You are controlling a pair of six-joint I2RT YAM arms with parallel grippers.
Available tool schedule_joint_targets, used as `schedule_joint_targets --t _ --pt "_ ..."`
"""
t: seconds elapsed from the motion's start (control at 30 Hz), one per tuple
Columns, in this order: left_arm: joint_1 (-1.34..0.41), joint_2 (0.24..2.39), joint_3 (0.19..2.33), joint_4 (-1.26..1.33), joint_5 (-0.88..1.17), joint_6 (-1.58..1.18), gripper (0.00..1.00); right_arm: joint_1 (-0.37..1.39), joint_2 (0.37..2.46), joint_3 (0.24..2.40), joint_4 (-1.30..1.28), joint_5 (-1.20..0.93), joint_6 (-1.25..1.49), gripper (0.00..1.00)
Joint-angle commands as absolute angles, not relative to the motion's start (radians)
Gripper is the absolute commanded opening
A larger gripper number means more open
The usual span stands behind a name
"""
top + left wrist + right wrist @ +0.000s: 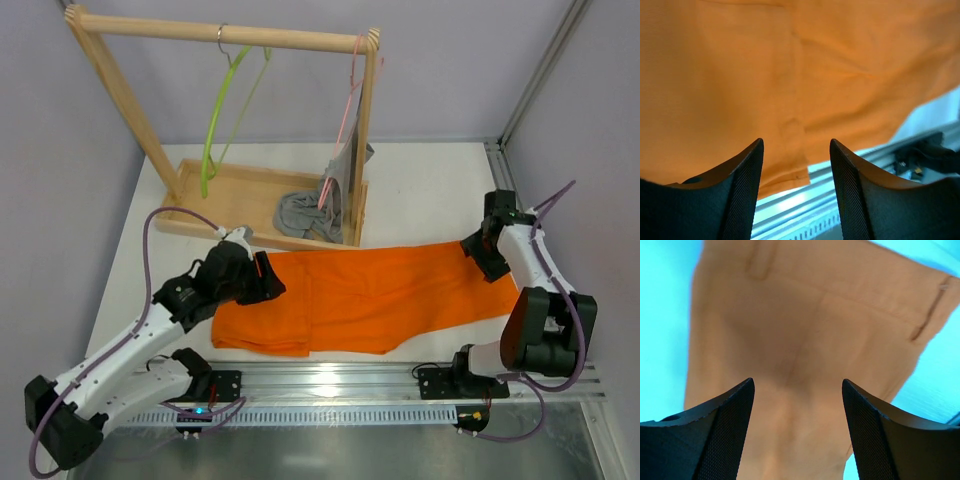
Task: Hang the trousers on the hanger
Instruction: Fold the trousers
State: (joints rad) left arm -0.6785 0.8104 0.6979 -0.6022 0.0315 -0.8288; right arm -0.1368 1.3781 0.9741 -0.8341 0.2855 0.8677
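Spread flat, long axis left–right: large bright orange cloth trousers; left gripper at left end, right gripper at right end, jaws apart, nothing clamped.

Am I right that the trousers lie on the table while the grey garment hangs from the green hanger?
Not quite: the top view shows the grey garment hanging from the pink hanger; the green hanger is bare. The trousers do lie on the table.
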Motion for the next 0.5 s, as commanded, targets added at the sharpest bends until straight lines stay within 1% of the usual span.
schedule_joint_targets --t 0.0,0.03,0.07,0.17,0.33,0.4,0.43,0.47 --pt "-0.657 0.900 0.797 -0.707 -0.216 -0.811 0.56 -0.262 1.390 0.965 -0.905 0.313 0.888 0.74" --pt "-0.644 0.911 0.805 -0.709 -0.231 -0.825 0.57 -0.288 1.388 0.933 -0.882 0.286 0.878 0.73" --pt "-0.612 0.923 0.813 -0.707 -0.224 -0.828 0.57 -0.331 1.385 0.913 -0.868 0.284 0.868 0.73" --pt "-0.565 0.917 0.801 -0.672 -0.189 -0.830 0.58 -0.386 1.388 0.856 -0.828 0.299 0.856 0.73" --pt "-0.433 0.913 0.793 -0.647 -0.052 -0.795 0.59 -0.495 1.419 0.822 -0.811 0.313 0.834 0.73" --pt "-0.387 0.928 0.782 -0.631 -0.020 -0.796 0.60 -0.511 1.419 0.807 -0.810 0.334 0.845 0.73" --pt "-0.362 0.934 0.776 -0.624 0.029 -0.802 0.60 -0.515 1.416 0.790 -0.816 0.348 0.866 0.73" --pt "-0.307 0.951 0.766 -0.630 0.041 -0.811 0.60 -0.525 1.413 0.784 -0.827 0.362 0.877 0.72"
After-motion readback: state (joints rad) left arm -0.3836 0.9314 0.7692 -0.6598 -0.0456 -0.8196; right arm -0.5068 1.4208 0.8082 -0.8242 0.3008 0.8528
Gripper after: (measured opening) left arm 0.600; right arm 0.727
